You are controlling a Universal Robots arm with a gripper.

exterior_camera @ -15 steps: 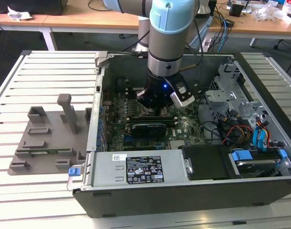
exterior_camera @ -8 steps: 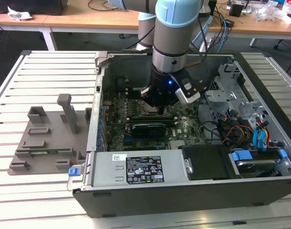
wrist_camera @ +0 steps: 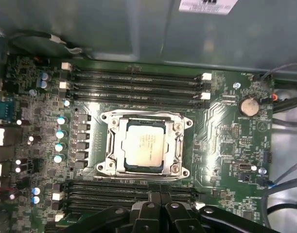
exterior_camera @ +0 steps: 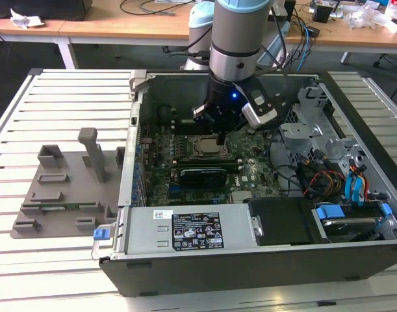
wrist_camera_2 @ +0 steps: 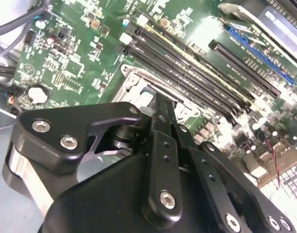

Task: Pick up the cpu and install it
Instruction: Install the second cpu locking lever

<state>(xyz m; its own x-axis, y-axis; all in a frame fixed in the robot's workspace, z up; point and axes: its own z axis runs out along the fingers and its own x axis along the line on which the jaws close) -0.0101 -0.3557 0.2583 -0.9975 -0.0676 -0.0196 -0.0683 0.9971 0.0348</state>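
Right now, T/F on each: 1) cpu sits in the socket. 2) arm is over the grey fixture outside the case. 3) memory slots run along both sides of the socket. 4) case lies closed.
1) True: the cpu lies within the socket frame.
2) False: the gripper hangs inside the computer case, above the motherboard; the grey fixture sits outside, on the exterior view's left.
3) True: memory slots flank the socket.
4) False: the case lies open.
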